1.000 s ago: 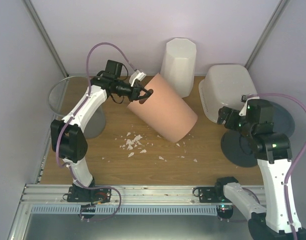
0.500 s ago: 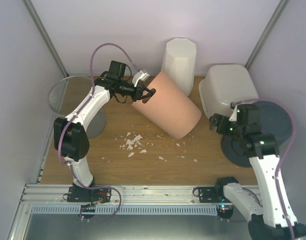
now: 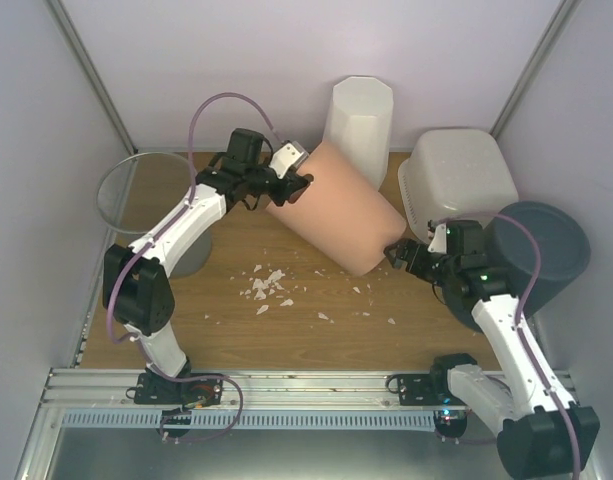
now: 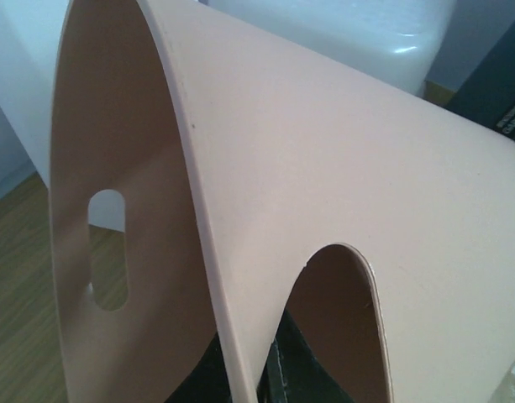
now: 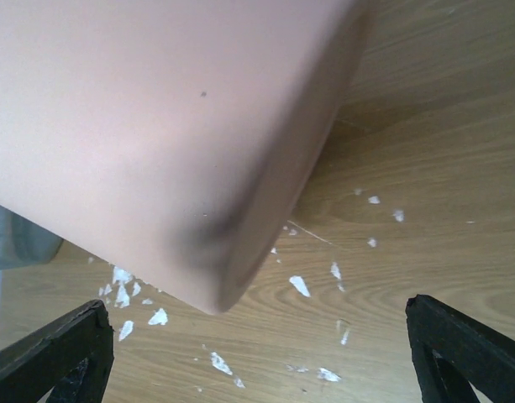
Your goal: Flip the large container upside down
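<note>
The large container (image 3: pixel 456 180), a wide translucent-white tub, sits at the back right with its base facing up; no gripper touches it. My left gripper (image 3: pixel 294 183) is shut on the rim of a salmon-pink bin (image 3: pixel 336 215), next to its handle cut-out. In the left wrist view the pink bin's (image 4: pixel 324 168) wall runs between my fingers, with the gripper (image 4: pixel 255 382) at the bottom edge. The pink bin lies tilted on its side. My right gripper (image 3: pixel 399 252) is open and empty, just beside the pink bin's base (image 5: pixel 198 143); its fingers (image 5: pixel 47 353) are spread wide over the table.
A tall white faceted bin (image 3: pixel 358 120) stands behind the pink bin. A grey translucent plastic bin (image 3: pixel 146 200) is at the left. A dark grey bin (image 3: pixel 536 255) is at the right, by the tub. White scraps (image 3: pixel 271 285) litter the wooden table (image 3: pixel 286 330). Walls close three sides.
My left gripper has held the pink bin's rim nearly in place. My right arm has swung left, from beside the tub to the pink bin's base.
</note>
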Controlling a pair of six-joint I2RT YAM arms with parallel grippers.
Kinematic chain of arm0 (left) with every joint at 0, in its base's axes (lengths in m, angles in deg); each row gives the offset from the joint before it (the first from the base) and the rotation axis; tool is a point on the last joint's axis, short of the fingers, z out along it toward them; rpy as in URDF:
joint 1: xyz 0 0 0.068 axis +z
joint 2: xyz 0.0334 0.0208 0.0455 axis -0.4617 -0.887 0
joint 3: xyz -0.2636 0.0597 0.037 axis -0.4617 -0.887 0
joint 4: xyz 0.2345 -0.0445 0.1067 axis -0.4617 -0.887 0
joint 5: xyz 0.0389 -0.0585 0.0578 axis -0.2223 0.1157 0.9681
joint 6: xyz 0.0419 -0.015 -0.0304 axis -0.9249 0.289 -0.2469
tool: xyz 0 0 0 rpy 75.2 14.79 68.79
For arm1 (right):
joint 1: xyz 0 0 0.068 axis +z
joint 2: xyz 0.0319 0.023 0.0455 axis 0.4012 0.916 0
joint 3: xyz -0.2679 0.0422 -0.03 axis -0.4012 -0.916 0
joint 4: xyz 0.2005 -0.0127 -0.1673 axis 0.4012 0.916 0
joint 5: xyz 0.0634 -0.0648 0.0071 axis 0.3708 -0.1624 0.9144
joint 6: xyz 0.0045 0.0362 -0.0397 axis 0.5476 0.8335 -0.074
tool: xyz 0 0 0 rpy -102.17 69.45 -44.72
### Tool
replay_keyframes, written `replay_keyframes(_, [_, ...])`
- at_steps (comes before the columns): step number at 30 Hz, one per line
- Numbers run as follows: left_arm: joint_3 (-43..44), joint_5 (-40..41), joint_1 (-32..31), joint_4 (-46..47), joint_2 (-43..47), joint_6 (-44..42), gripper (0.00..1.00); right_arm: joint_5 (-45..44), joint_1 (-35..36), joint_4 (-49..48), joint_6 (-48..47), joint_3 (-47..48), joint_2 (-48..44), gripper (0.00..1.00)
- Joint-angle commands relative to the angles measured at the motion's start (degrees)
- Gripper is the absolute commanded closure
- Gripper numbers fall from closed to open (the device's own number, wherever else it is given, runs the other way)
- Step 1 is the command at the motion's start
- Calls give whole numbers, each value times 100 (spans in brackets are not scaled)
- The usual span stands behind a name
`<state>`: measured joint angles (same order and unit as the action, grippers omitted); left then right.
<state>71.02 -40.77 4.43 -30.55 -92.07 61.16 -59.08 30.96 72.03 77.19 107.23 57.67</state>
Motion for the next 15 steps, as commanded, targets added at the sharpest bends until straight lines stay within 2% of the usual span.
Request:
replay_keyframes(1, [-366,1558,-234,142,-56,-537,100,715,-18,-1204,507,-376,164,6])
replay_keyframes(7, [-554,1986,-373,353,-70,-613,100,989,51,-2073,879,-618,480,6])
replay_keyframes(15, [-659,2038,-402,395,-76,-613,100,1005,207,-2461,866,-461,802,6])
